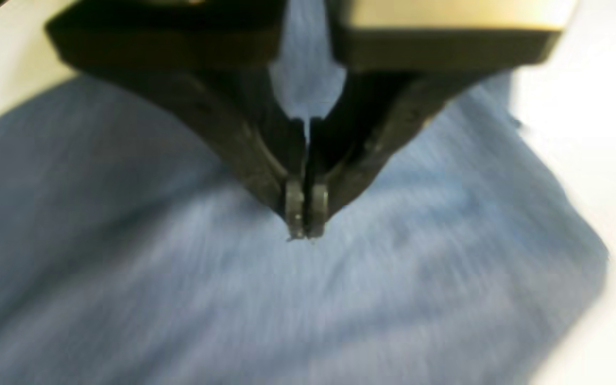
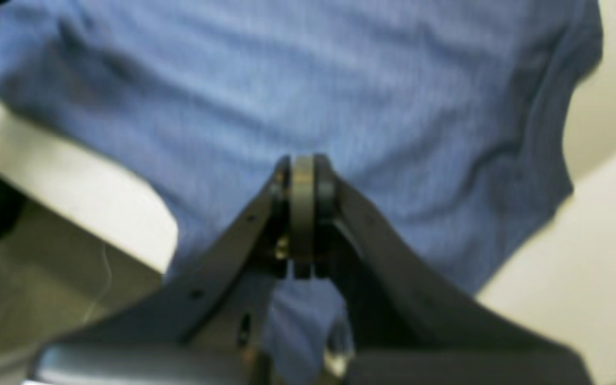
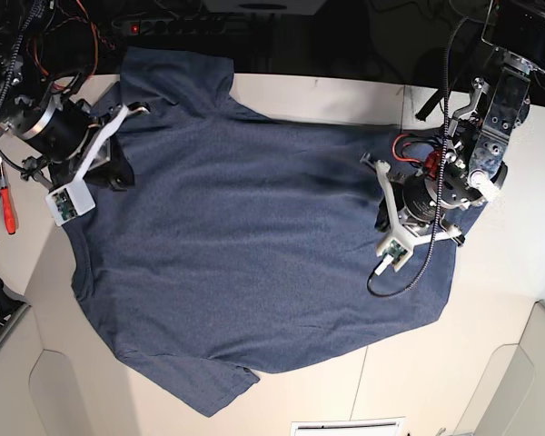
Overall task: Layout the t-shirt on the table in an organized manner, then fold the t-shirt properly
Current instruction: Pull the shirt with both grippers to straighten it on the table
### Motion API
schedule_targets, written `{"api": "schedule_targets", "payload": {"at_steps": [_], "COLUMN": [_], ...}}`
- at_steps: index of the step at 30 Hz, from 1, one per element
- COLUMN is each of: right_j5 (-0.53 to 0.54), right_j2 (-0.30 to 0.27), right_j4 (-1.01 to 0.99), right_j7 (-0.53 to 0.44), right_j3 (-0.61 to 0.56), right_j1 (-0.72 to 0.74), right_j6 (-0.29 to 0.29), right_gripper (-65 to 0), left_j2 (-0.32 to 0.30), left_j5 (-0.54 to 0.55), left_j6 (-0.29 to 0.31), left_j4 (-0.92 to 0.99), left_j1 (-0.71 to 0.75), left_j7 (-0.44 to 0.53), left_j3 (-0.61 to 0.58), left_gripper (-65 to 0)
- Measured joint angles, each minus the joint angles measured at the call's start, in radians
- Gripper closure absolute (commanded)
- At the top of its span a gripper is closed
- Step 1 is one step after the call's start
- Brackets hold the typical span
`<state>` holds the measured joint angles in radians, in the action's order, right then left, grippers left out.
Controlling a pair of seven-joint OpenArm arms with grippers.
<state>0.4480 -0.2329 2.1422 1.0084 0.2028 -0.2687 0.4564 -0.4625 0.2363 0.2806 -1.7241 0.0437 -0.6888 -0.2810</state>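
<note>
Base view: the t-shirt (image 3: 245, 236) lies spread over most of the surface (image 3: 490, 300), plain side up, no lettering showing. One sleeve points to the lower middle, another part runs off the far edge. A few shallow wrinkles cross the body; otherwise it is largely flat.

Left hand (image 1: 306, 227): tips pressed together over the cloth near the shirt's edge. Nothing visible between the pads, though blur makes a thin pinch hard to rule out. Right hand (image 2: 302, 176): pads likewise pressed together, well above the fabric; no fold is caught. In the base view both arms sit at opposite side edges of the garment.

Material: soft heathered knit, dark navy overhead and lighter blue in the wrist views, matte, with a fine ribbed grain. Thin and limp; it drapes and sags over the surface corner in the right wrist view.

Handling judgement: light, no stiffness, not fragile, some friction against the smooth off-white top. It will stretch and bunch if dragged from one point. Best taken at hems, sleeve seams or shoulders, with both hands pinching matched corners so the panel lifts evenly.
</note>
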Motion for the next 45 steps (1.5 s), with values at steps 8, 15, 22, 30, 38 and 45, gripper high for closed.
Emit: {"api": "schedule_targets", "payload": {"at_steps": [8, 15, 22, 30, 38, 45], "right_j5": [-0.009, -0.174, -0.366, -0.389, -0.385, -0.389], "right_j2": [0.183, 0.29, 0.367, 0.383, 0.383, 0.383], "right_j4": [-0.147, -0.465, -0.915, -1.141, -1.141, -1.141], "right_j7": [-0.05, -0.129, -0.217, -0.269, -0.284, -0.283], "right_j3": [-0.092, -0.359, -0.538, -0.567, -0.567, -0.567], "right_j1": [0.134, 0.299, 0.494, 0.555, 0.551, 0.551], "right_j6": [0.0, -0.005, -0.078, -0.106, -0.108, -0.109], "right_gripper": [0.0, 0.0, 0.0, 0.0, 0.0, 0.0], "left_j2": [0.003, 0.056, 0.064, 0.069, 0.103, 0.132], "left_j5": [-0.087, -0.092, 0.095, 0.175, 0.213, 0.486], "left_j6": [-0.101, -0.155, 0.082, 0.148, 0.203, 0.403], "left_j4": [0.034, 0.276, 0.659, 0.948, 1.027, 1.025], "left_j1": [-0.102, -0.266, -0.431, -0.513, -0.54, -0.54], "left_j7": [0.01, 0.037, 0.091, 0.237, 0.27, 0.138], "left_j3": [0.0, 0.157, 0.333, 0.361, 0.362, 0.364], "left_gripper": [-8.1, -18.1, -30.8, -30.9, -7.4, 0.0]}}
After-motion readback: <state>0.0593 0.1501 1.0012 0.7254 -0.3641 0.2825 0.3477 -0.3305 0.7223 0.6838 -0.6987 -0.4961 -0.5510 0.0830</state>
